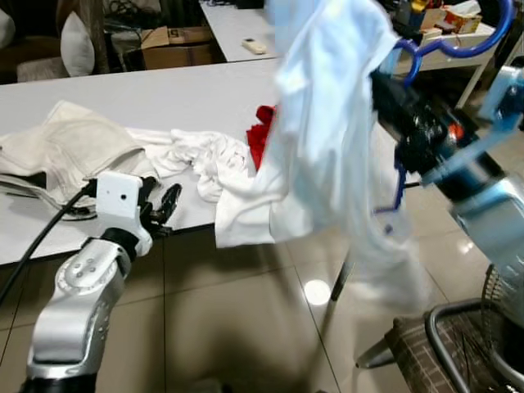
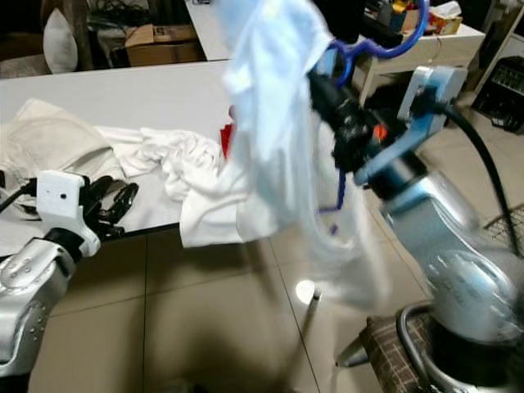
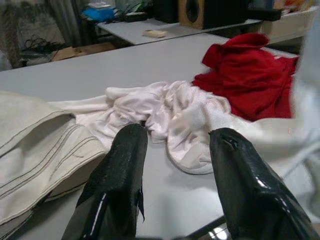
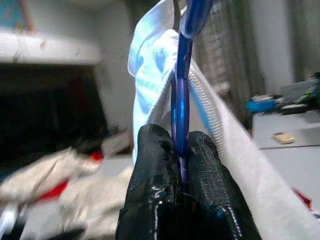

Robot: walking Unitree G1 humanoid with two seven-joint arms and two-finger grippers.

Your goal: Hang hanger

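Note:
A blue plastic hanger [image 1: 458, 45] carries a pale white shirt [image 1: 327, 123] that hangs blurred over the table's front edge. My right gripper [image 4: 177, 150] is shut on the hanger's blue bar [image 4: 180, 100], and its fingers [image 1: 393, 98] reach into the shirt from the right. My left gripper [image 3: 175, 165] is open at the white table's front edge [image 1: 33, 237], its fingers [image 1: 168, 205] pointing at a crumpled white garment [image 3: 165, 110]. Behind that garment lies a red cloth [image 3: 250, 70].
A folded cream garment [image 1: 74, 143] lies on the table's left side. A second white table [image 1: 237, 29] and cardboard boxes [image 1: 176, 45] stand behind. A chair [image 1: 458, 344] with a metal frame stands on the tiled floor at the lower right.

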